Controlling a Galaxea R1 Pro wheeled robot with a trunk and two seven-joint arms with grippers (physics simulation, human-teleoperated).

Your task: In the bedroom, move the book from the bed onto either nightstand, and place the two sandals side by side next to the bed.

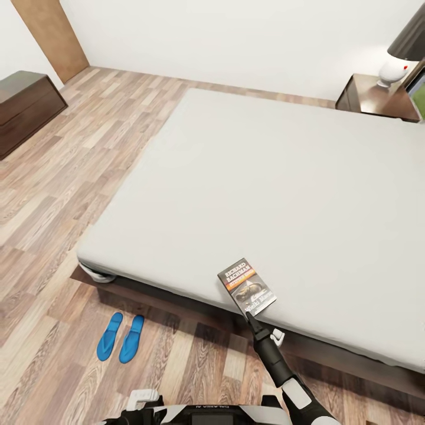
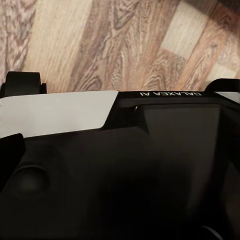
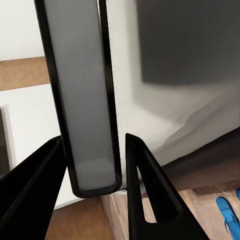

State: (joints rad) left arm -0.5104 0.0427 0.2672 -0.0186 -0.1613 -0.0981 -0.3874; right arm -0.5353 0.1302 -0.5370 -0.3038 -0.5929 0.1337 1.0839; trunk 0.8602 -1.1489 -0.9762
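The right gripper (image 3: 92, 172) pinched the book (image 1: 247, 285) by its edge, at the near edge of the bed (image 1: 283, 177). The nightstand (image 1: 378, 97) stood well apart, so that move remained. The sandals (image 1: 121, 337) already lay side by side beside the bed.

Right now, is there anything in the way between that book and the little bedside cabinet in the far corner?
Nothing visible blocks it. The book is gripped edge-on between the right arm's fingers near the bed's front edge. Bare mattress lies between it and the nightstand. A lamp stands on the nightstand's top, leaving some free surface.
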